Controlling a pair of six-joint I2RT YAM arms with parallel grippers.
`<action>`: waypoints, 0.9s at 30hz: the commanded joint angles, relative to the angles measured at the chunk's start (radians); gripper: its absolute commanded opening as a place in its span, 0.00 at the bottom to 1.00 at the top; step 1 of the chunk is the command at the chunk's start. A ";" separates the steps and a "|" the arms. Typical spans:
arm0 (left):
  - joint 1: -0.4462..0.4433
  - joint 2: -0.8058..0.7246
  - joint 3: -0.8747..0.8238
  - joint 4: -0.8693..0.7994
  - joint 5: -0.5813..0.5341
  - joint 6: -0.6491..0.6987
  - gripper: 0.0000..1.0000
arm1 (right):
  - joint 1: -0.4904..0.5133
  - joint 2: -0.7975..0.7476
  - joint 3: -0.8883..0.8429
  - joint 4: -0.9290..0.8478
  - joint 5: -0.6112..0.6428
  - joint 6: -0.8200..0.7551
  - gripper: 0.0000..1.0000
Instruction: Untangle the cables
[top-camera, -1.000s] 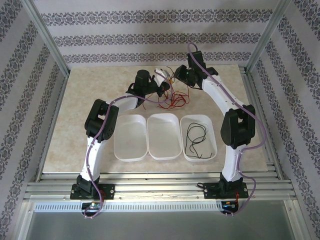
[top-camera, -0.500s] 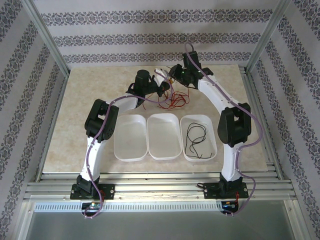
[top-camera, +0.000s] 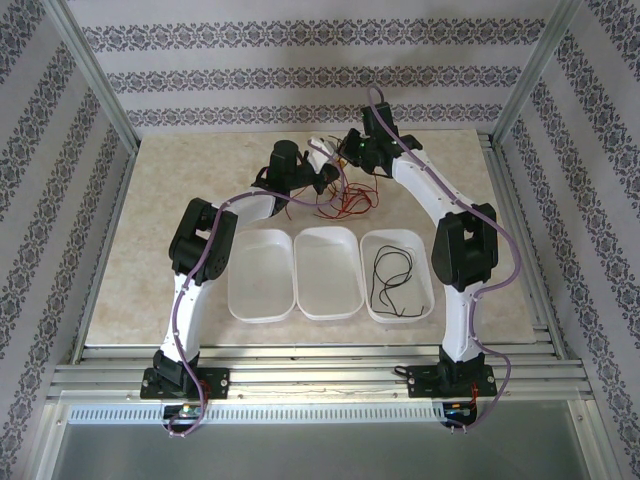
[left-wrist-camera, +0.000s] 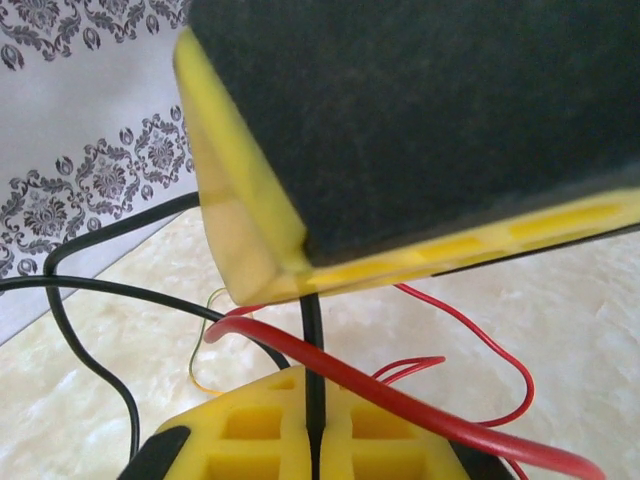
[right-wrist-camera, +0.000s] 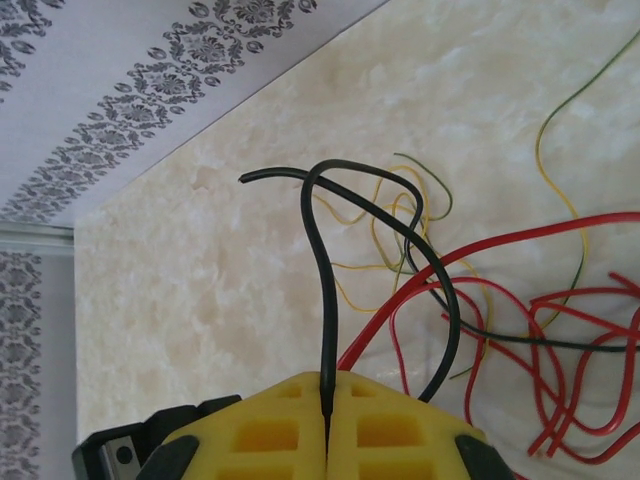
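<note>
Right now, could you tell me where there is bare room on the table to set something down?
Bare table runs left of the left arm. The left tray and middle tray are empty. Crowded: the far middle, where the left tool and right tool pinch the cables; the right tray holds a black cable.

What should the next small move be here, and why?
Probably ease the right gripper slowly up and away from the left gripper. Each is shut on black cable, the two sit close together, and the red cable crosses that black strand. Spreading apart would likely draw the black one clear.
</note>
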 joint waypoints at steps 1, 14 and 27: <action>0.009 -0.063 -0.041 0.000 0.006 0.040 0.14 | -0.005 0.003 0.048 0.005 0.028 -0.027 0.00; 0.007 -0.243 -0.217 -0.097 -0.218 -0.081 0.55 | -0.003 -0.047 0.118 -0.081 0.063 -0.161 0.00; 0.004 -0.318 -0.229 -0.170 -0.300 -0.182 0.67 | 0.014 -0.134 0.209 -0.128 0.049 -0.258 0.00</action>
